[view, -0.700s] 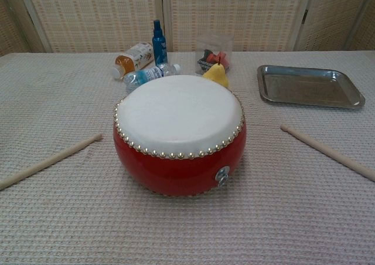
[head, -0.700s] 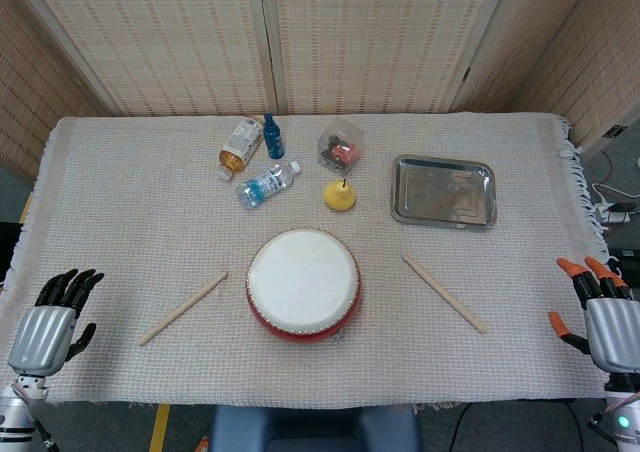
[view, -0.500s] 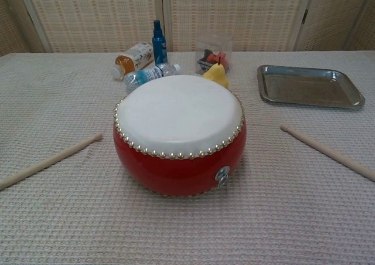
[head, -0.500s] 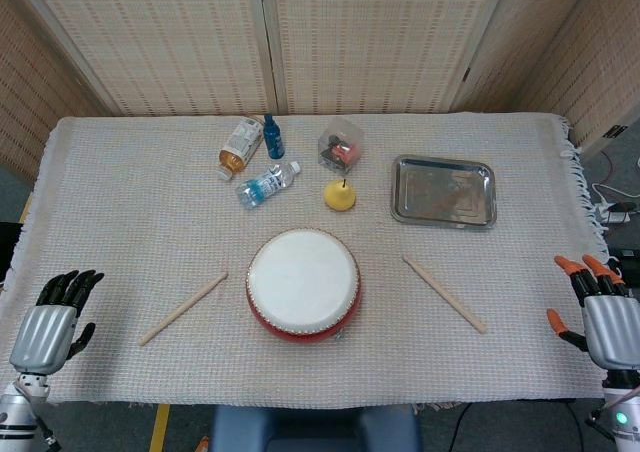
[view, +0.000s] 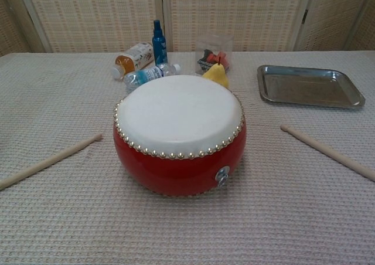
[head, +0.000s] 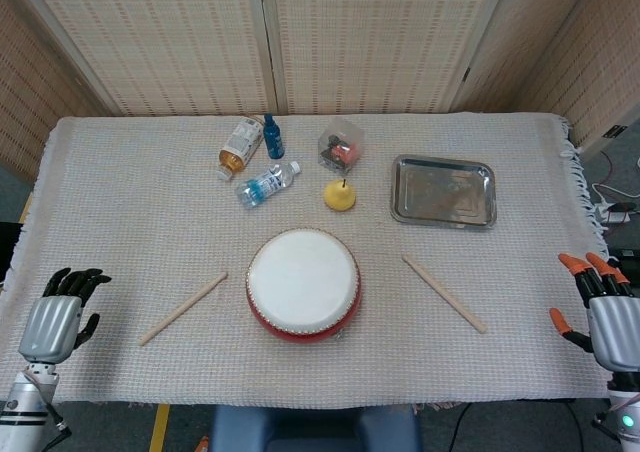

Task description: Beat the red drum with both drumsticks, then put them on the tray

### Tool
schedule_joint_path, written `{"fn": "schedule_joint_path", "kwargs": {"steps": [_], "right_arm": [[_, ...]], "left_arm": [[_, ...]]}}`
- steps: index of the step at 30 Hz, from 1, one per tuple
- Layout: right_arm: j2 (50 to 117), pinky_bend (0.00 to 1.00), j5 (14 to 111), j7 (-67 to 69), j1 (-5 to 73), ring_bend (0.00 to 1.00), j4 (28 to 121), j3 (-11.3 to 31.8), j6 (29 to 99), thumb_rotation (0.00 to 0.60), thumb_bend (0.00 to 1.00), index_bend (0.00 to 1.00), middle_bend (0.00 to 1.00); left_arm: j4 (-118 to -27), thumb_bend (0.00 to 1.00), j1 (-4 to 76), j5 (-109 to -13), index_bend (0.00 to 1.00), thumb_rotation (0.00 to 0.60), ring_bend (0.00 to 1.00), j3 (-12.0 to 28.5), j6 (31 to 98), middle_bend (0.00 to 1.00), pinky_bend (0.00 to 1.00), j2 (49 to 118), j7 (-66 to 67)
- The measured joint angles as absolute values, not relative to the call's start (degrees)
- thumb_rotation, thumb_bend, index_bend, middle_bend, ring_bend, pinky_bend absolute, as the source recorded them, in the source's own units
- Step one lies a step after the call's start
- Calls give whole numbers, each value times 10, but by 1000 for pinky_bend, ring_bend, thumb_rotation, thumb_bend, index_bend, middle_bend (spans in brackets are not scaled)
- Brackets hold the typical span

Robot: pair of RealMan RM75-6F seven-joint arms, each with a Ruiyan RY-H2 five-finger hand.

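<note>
The red drum (head: 303,285) (view: 179,134) with a white skin stands at the table's front centre. One wooden drumstick (head: 183,308) (view: 49,161) lies to its left, another drumstick (head: 444,293) (view: 328,152) to its right. The empty metal tray (head: 444,191) (view: 307,87) sits at the back right. My left hand (head: 57,317), black-fingered, hovers at the front left table edge, fingers apart, holding nothing. My right hand (head: 605,314), with orange fingertips, is off the front right edge, also empty with fingers spread. Neither hand shows in the chest view.
Behind the drum lie a white-capped bottle (head: 239,146) of orange drink, a blue bottle (head: 272,136), a clear water bottle (head: 266,184), a yellow pear (head: 339,195) and a clear box of small items (head: 340,146). The cloth's fringe (head: 580,182) marks the right edge.
My left hand has shifted slightly lower and its fingers have curled a little. My right hand has not moved. Drum and sticks have not moved.
</note>
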State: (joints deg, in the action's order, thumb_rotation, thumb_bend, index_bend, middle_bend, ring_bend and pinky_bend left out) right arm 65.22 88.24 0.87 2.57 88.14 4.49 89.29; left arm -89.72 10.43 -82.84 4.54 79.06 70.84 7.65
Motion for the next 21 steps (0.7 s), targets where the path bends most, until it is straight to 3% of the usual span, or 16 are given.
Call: {"fn": "schedule_joint_path", "kwargs": {"steps": [10,21], "right_arm": [[651,147,895,25,25,0,871,42,903,600,292,133,160],[651,141,898,39,24,0,863,40,906,600,292,132,136]], "left_arm": [[-912,343,144,-797,367,600,201,50,726,214,120,756,119],[-927,335,175,-713,268,600,148,57,671,163,75,819,180]]}}
